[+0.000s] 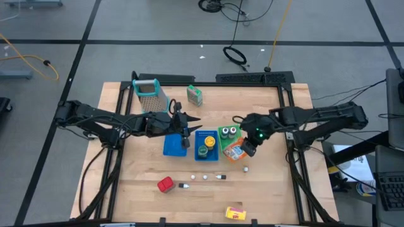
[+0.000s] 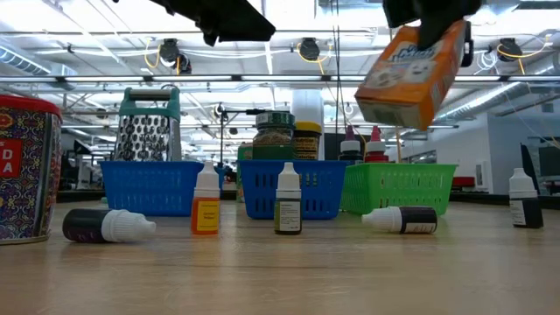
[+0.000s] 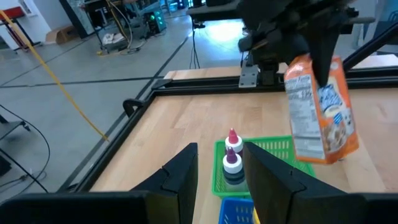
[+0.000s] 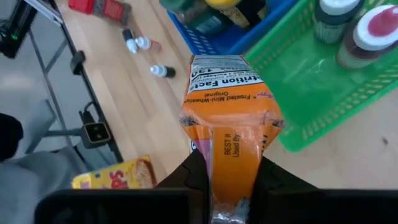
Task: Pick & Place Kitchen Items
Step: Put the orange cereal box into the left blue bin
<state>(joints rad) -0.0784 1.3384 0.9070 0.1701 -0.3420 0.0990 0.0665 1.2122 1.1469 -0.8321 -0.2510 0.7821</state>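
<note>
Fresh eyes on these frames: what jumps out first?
The orange packet hanging in the air, pinched in the right gripper over the near edge of the green basket, which already holds two small bottles. Next, the left gripper hovers over the blue baskets, holding nothing visible. The tall metal grater stands at the table's back left.
</note>
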